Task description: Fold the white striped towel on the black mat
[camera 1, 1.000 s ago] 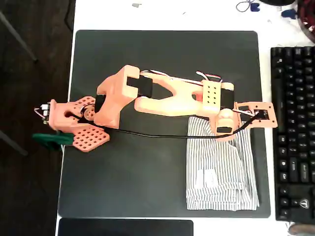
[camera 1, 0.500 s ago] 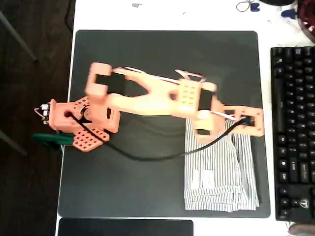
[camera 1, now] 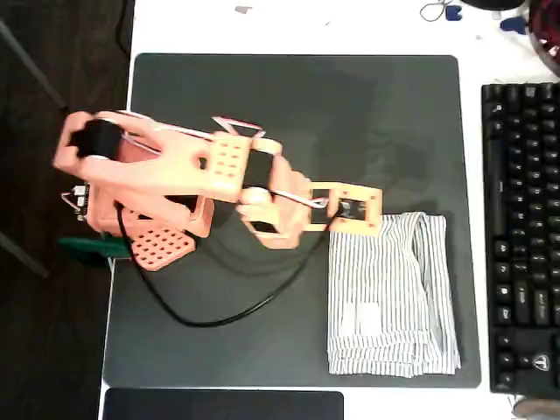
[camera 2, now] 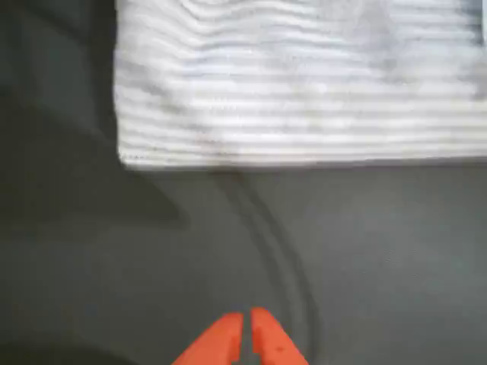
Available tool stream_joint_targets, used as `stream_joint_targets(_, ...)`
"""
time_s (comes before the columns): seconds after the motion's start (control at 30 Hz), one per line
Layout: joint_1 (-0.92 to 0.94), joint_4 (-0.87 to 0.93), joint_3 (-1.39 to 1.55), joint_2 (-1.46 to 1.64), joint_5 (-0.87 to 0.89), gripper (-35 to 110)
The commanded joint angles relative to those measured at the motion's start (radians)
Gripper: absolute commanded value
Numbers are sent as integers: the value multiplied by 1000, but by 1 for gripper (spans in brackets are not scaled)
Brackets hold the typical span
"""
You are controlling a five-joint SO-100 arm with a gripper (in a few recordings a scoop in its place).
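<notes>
The white striped towel (camera 1: 391,297) lies folded into a narrow rectangle on the right lower part of the black mat (camera 1: 289,114). My orange gripper (camera 1: 372,210) hovers at the towel's upper left corner in the overhead view. Its jaws are shut with nothing between them. In the wrist view the two orange fingertips (camera 2: 262,338) touch each other at the bottom edge over the bare mat (camera 2: 380,251). The towel's hemmed edge (camera 2: 304,84) lies ahead of them, apart from the tips.
A black keyboard (camera 1: 521,236) runs along the mat's right side. A smaller black slab (camera 1: 223,404) sits below the mat. The arm's black cable (camera 1: 219,319) loops over the mat's middle, and a green clamp (camera 1: 87,249) holds the base at the left edge.
The arm has folded back to the left. The gripper moved from above the towel's upper right to its upper left corner. The right part of the towel's top edge now lies uncovered.
</notes>
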Motion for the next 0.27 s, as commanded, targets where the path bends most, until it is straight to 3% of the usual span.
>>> stream_joint_targets(0.0, -25, -2, 60, 127, 41, 0)
stream_joint_targets(0.23, -123, 17, 261, 423, 94, 0)
